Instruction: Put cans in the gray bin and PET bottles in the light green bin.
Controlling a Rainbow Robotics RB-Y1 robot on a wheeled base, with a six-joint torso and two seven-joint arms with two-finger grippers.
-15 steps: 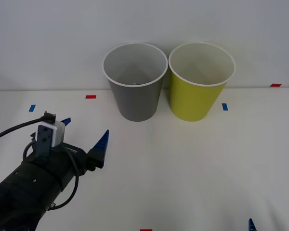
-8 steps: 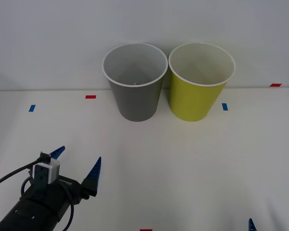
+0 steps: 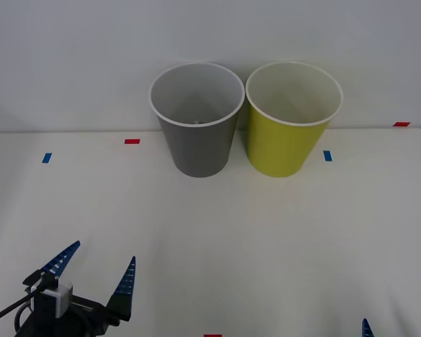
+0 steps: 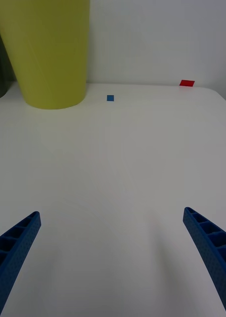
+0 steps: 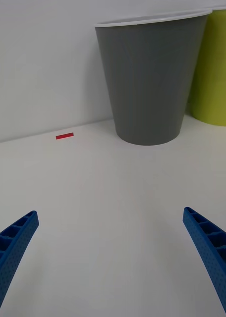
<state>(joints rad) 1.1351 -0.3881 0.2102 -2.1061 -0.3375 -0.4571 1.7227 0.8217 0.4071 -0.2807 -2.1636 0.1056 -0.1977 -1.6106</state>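
At the table's near edge — left gripper [image 3: 95,270] and right gripper [image 4: 113,257] both spread, empty

Two tall obstacles are seen at the far middle of the white table [image 3: 266,239]: the gray bin [image 3: 198,133] and, just to its right, the light green bin [image 3: 289,130], set so close that almost no gap is left between them. The wall is met directly behind both. Open tabletop is left across the whole near half and on both far flanks, marked by flat tape patches alone.
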